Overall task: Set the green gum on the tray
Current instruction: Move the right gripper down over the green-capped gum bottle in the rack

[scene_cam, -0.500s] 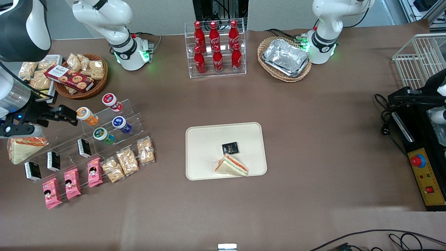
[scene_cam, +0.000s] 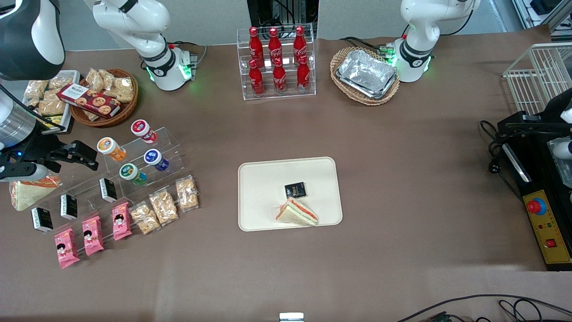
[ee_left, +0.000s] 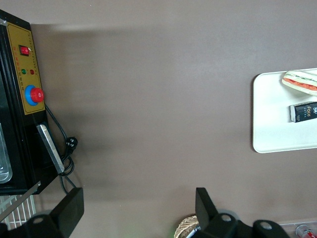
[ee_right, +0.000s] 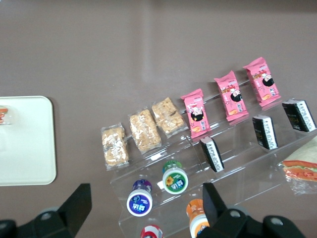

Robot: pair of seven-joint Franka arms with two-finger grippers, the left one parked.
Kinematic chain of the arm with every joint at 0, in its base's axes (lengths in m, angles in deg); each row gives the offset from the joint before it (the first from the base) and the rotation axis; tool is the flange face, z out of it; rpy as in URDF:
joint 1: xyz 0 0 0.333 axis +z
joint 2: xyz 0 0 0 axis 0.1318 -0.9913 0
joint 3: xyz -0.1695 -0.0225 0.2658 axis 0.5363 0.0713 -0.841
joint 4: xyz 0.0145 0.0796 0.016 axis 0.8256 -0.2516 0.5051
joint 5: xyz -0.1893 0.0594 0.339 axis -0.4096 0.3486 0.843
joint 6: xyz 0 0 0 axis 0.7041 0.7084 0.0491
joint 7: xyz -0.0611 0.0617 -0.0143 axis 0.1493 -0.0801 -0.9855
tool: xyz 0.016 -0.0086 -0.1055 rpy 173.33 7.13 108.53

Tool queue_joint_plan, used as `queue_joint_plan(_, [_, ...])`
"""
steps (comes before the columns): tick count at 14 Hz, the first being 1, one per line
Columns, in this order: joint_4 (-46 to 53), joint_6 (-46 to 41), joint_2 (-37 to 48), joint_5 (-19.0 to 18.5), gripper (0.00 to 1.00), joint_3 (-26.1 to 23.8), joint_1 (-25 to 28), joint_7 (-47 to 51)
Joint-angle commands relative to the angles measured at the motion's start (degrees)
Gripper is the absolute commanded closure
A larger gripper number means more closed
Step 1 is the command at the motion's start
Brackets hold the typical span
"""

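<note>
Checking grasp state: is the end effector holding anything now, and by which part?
Nothing is held. The end effector is open and empty, beside the acrylic stand; the green gum sits untouched on it.

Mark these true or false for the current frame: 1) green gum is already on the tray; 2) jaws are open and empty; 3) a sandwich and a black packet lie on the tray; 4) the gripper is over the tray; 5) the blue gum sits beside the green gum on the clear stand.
1) False. The green gum stands on the clear stand, apart from the tray.
2) True. The gripper has its jaws spread with nothing between them.
3) True. The sandwich and the black packet both lie on the tray.
4) False. The gripper hangs at the working arm's end of the table, beside the orange gum.
5) True. The blue gum sits beside the green gum.
</note>
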Motion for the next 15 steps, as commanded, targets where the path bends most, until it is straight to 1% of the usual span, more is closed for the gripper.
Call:
queue_joint_plan(1, [-0.47,0.06,0.19,1.69,0.0,-0.34,-0.85,-1.44])
queue_joint_plan(2, [-1.09,-0.38,0.62,1.87,0.0,-0.25,-1.98,-5.63])
queue_joint_plan(3, [-2.48,-0.55,1.76,3.26,0.0,-0.16,-3.38,-10.72])
queue_joint_plan(4, [-4.24,-0.56,3.51,5.1,0.0,0.97,-4.09,-13.29])
queue_joint_plan(5, [-6.87,-0.73,5.88,5.47,0.0,1.94,-4.01,-13.66])
queue_joint_plan(8, [-21.44,2.68,17.2,5.56,0.0,2.47,-4.1,-13.76])
queue_joint_plan(9, [-23.4,2.96,18.8,5.56,0.0,2.56,-4.1,-13.84])
queue_joint_plan(13, [-24.12,2.43,18.74,5.56,0.0,2.56,-3.93,-14.2])
queue_joint_plan(15, [-24.82,4.61,16.46,5.56,0.0,2.47,-3.84,-14.11])
